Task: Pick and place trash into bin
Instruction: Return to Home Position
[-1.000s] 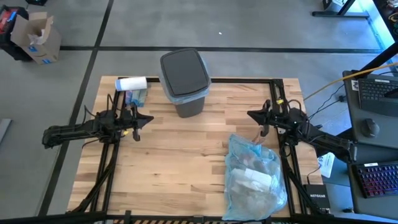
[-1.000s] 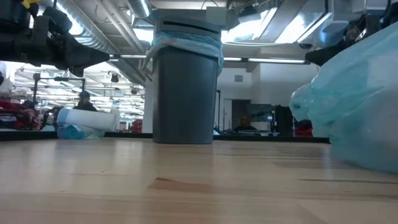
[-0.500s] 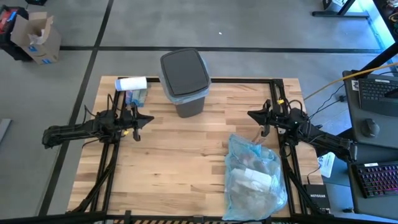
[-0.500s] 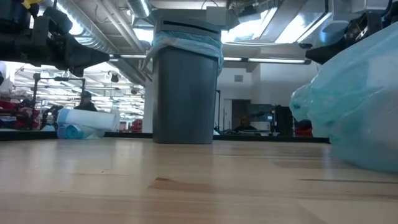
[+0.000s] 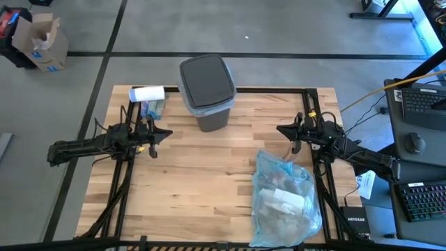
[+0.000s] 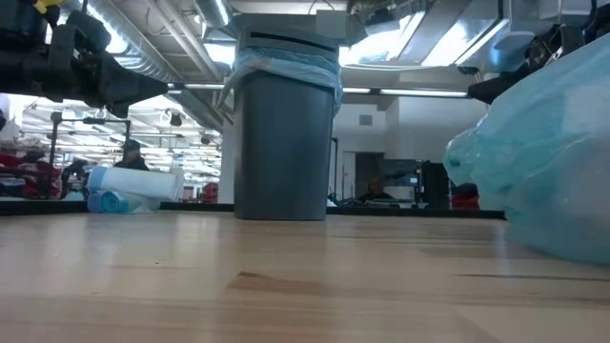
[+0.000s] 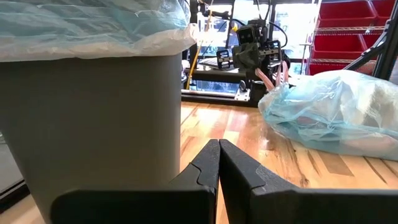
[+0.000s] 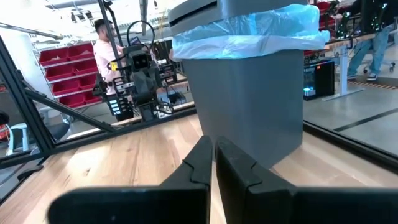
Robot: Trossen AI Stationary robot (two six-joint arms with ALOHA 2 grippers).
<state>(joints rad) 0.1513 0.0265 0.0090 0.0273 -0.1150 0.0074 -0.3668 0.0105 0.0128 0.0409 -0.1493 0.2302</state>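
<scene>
The dark grey bin (image 5: 207,90) stands at the table's far edge with its lid on and a light blue liner over the rim; it also fills the left wrist view (image 7: 93,106) and right wrist view (image 8: 249,87). The trash is inside a translucent light blue bag (image 5: 286,199) lying on the table's near right part, with white paper showing through. My left gripper (image 5: 166,132) hovers shut, left of the bin and nearer. My right gripper (image 5: 280,128) hovers shut, right of the bin, just beyond the bag's far end.
A white roll (image 5: 148,93) and a small blue bundle (image 5: 153,108) lie at the far left corner, left of the bin. Bare wood (image 5: 202,174) lies between the arms. A cardboard box (image 5: 42,42) sits on the floor. A person (image 8: 102,37) stands beyond the table.
</scene>
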